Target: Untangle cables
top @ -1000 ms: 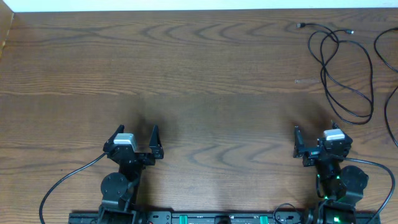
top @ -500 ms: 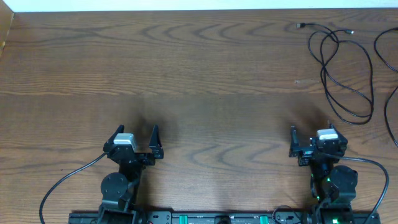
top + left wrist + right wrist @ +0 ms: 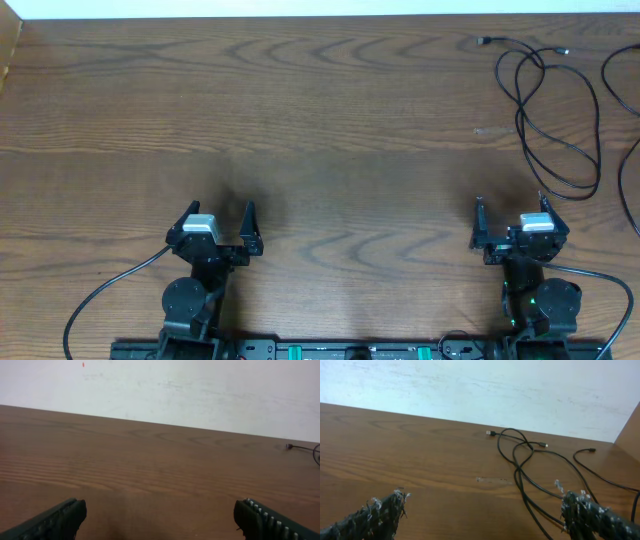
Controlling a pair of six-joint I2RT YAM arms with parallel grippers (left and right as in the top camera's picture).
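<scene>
Thin black cables (image 3: 556, 112) lie in overlapping loops at the table's far right, with small plug ends (image 3: 483, 41) toward the back edge. Another black cable (image 3: 624, 100) runs along the right border. In the right wrist view the cables (image 3: 526, 461) spread ahead and to the right, one strand passing close to the right fingertip (image 3: 572, 505). My right gripper (image 3: 510, 206) stands open, short of the loops, holding nothing. My left gripper (image 3: 219, 212) is open over bare wood at the near left. The left wrist view catches only a plug end (image 3: 289, 447) at far right.
The wooden table (image 3: 300, 120) stretches wide between the arms and the back edge. A white wall (image 3: 470, 385) rises behind it. Thicker black arm cables (image 3: 105, 295) trail near the front edge. A wooden side panel (image 3: 630, 430) stands at the far right.
My right gripper swung slightly left, then back to the right, ending a touch further right than a second ago. The left arm and the cables have not moved.
</scene>
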